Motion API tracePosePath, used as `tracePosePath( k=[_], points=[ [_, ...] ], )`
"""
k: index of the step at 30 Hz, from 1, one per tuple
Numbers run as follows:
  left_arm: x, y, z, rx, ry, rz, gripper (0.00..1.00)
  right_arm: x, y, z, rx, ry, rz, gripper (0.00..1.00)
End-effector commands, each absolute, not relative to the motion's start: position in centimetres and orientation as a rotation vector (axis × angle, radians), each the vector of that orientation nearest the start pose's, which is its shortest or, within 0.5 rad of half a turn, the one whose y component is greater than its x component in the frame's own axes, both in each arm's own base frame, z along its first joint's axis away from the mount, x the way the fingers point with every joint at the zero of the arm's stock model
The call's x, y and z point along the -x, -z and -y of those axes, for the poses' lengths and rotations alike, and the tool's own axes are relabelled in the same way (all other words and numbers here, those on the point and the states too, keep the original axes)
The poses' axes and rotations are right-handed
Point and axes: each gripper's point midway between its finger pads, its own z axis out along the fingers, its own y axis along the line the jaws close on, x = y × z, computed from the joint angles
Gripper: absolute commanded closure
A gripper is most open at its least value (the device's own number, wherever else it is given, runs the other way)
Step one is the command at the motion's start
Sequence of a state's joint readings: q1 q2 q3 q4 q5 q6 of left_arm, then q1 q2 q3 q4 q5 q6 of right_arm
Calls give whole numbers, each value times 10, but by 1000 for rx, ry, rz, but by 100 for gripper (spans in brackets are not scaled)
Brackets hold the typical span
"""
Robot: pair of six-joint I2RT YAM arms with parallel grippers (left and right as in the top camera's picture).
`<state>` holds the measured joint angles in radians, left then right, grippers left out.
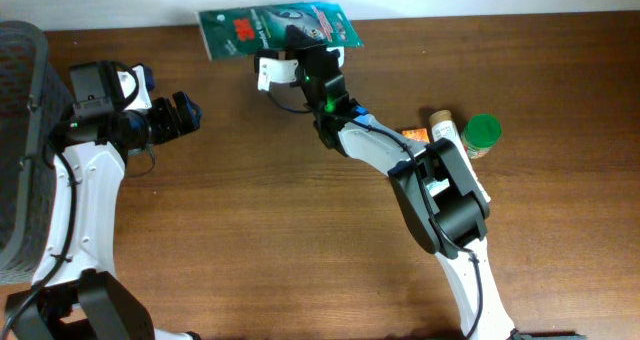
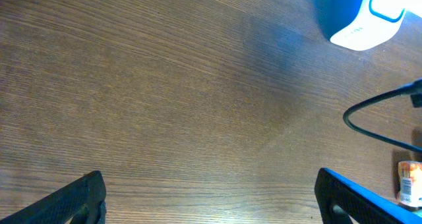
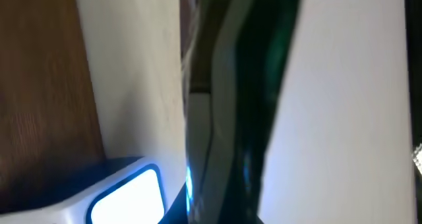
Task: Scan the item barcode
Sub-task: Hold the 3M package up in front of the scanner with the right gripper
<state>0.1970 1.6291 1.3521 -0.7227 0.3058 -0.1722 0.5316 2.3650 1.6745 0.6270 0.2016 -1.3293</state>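
Note:
A flat green packet point(image 1: 272, 28) is held up at the far edge of the table, and my right gripper point(image 1: 303, 42) is shut on its lower edge. Just below it sits the white and blue scanner point(image 1: 272, 72). The right wrist view shows the packet point(image 3: 250, 85) edge-on as a dark green band, with the scanner's lit window point(image 3: 125, 197) beside it at the lower left. My left gripper point(image 1: 185, 115) hovers open over bare wood at the left. In its own view the fingers point(image 2: 72, 201) stand wide apart with nothing between them, and the scanner point(image 2: 359, 16) is at the top right.
A black mesh basket point(image 1: 20, 150) fills the left edge. At the right stand a green-lidded jar point(image 1: 482, 135), a tan-capped bottle point(image 1: 442, 125) and a small orange box point(image 1: 415, 135). A black cable point(image 2: 376, 128) runs from my right gripper along the arm.

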Motion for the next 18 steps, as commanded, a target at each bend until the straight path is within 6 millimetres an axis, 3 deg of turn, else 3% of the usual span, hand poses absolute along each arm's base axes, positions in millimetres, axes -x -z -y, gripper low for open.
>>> tracePosePath(
  k=[1,4,7,11,13,15,18],
  points=[
    [-417,-162,-31,349,381,-2534,1,-605,-241,-286,930,674,-1252,96],
    [-417,-162,-31,349,381,-2534,1,-604,-283,-251,712,609,-1340,96],
    [-417,-162,-31,349,381,-2534,1,-596,-308,-217,577,503,-1477,96],
    [-417,-162,-31,349,381,-2534,1,-561,-334,-177,411,322,-1696,96],
    [-417,-162,-31,349,381,-2534,1,-526,-331,-164,368,206,-1860,96],
    [-417,-162,-31,349,380,-2534,1,-478,-316,-164,406,-10,-2052,96],
    [-417,-162,-31,349,380,-2534,1,-426,-290,-166,506,-270,-2259,96]
  ],
)
